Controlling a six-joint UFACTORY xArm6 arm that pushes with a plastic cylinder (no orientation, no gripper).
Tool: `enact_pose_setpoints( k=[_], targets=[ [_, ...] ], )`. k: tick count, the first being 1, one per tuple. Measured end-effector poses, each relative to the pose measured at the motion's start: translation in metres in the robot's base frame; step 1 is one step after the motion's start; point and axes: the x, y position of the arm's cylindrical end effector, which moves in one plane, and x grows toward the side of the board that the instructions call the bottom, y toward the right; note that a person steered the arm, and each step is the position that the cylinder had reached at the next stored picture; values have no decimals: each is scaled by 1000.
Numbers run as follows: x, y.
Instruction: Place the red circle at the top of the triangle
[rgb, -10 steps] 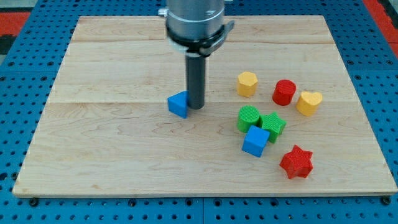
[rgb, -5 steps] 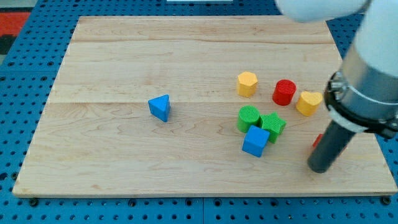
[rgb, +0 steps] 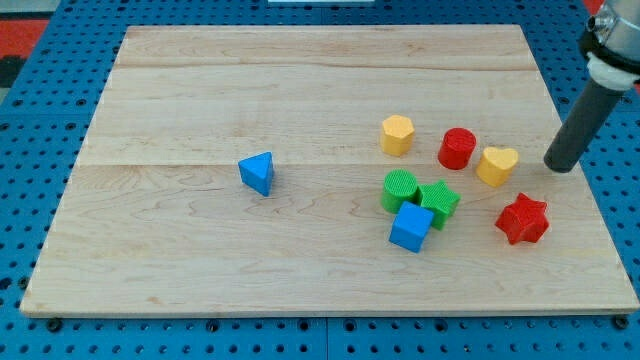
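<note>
The red circle (rgb: 457, 148) sits on the wooden board (rgb: 200, 250) at the right of the middle, between a yellow hexagon (rgb: 397, 134) and a yellow heart (rgb: 496, 165). The blue triangle (rgb: 258, 173) lies alone left of the middle. My tip (rgb: 560, 166) rests near the board's right edge, right of the yellow heart and apart from it, well right of the red circle.
A green circle (rgb: 400, 190), a green star (rgb: 438, 200) and a blue cube (rgb: 411, 227) cluster below the red circle. A red star (rgb: 523, 219) lies below my tip. Blue pegboard surrounds the board.
The blue triangle slid left and down from beside my tip. My tip crossed to the right, passed the red star, which moved right and up, and now stands by the right edge.
</note>
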Motion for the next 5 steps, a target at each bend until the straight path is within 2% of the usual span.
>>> enact_pose_setpoints(
  k=[1,3,4,5],
  targets=[
    [7,-39],
    [7,-52],
    [8,-120],
    [7,-130]
  ],
)
